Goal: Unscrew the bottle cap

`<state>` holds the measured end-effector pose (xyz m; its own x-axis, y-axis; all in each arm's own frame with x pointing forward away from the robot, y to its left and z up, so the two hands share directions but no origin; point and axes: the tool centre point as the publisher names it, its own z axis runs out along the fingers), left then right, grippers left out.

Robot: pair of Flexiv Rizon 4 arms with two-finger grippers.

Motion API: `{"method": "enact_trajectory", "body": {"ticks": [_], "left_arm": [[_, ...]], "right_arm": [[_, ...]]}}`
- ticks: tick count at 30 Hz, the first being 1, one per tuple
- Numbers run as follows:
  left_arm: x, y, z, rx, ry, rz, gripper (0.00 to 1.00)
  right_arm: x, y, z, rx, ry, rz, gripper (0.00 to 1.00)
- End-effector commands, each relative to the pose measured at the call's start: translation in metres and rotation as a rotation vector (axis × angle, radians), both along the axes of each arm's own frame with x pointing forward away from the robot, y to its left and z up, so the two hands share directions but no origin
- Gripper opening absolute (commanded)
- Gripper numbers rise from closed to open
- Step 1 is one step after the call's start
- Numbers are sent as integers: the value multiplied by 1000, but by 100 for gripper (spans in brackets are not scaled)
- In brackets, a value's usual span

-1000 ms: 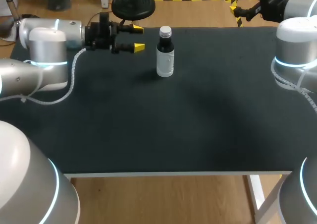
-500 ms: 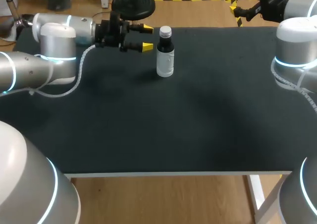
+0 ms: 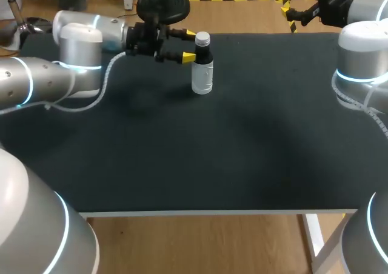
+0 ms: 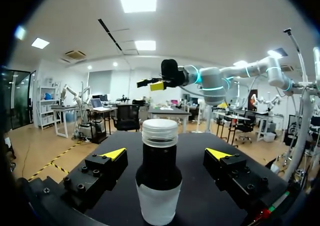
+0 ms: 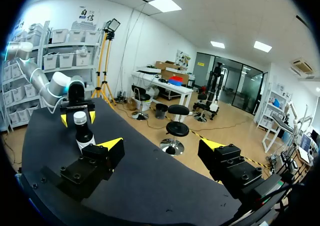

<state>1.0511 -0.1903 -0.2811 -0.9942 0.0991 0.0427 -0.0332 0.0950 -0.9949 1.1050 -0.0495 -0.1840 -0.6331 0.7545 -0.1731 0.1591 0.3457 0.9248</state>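
The bottle (image 3: 202, 74) stands upright near the far edge of the table (image 3: 242, 134), cap (image 3: 202, 39) on. The left gripper (image 3: 190, 45) is released, its fingers either side of the bottle without touching. The right gripper (image 5: 164, 146) is released too, well apart.

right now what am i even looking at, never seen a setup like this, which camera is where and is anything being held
These are two robot arms at a black table. One picture looks down from above and behind the robot. The two round ones come from a camera on each wrist. On the table stands a small dark bottle, upright, with its silver cap on. The left gripper is open, with a yellow-tipped finger on either side of the bottle's top and gaps showing, so it grips nothing. The right gripper is open and empty, by the far right corner.
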Motion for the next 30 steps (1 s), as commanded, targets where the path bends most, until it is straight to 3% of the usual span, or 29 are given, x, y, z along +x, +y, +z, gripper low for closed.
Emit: {"method": "enact_trajectory", "body": {"ticks": [1,30], "left_arm": [[7,-5,-4,-5,10,-60,100],[6,-31,-6,-9,26,-132,100]], "right_arm": [[0,0,0,-1,1,0,100],[0,0,0,-1,1,0,100]]}}
